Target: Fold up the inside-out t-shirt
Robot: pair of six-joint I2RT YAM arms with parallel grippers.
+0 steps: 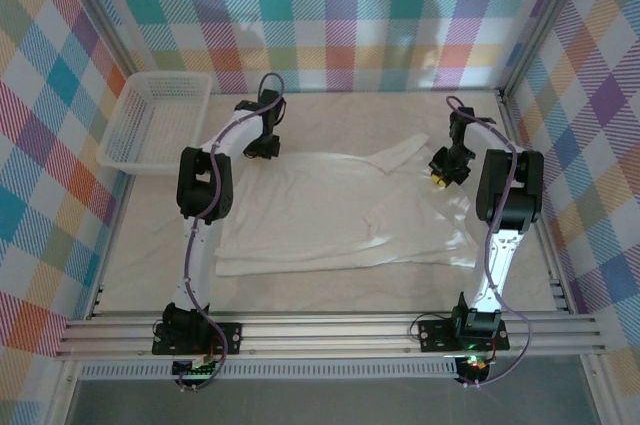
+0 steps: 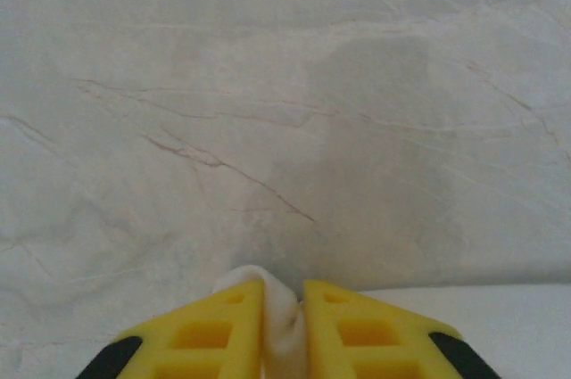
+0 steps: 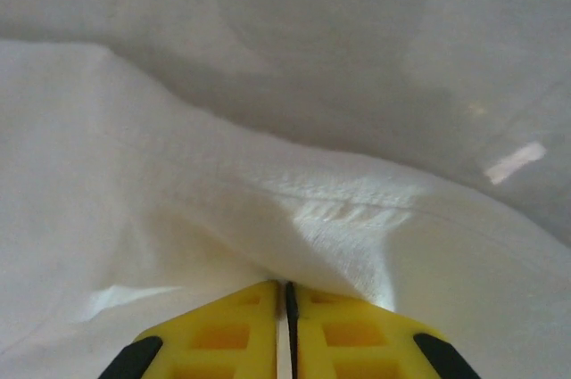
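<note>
Pale bench (image 1: 330, 110) between checked walls, from above, carrying the plain white short-sleeved t-shirt (image 1: 340, 215) spread mid-surface and a white lattice basket (image 1: 160, 78) at far left; left wrist, yellow left fingers (image 2: 223, 330) pinching a tuft of the shirt's edge; right wrist, yellow right fingers (image 3: 339, 330) closed tight on a fold of it.

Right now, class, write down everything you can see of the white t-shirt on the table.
The white t-shirt is plain, thin, soft-looking fabric, lying wrinkled and mostly flat on the table, one flap pointing toward the far right. A stitched hem shows close to the right gripper. The left gripper pinches its far left edge, the right gripper its far right edge.
</note>
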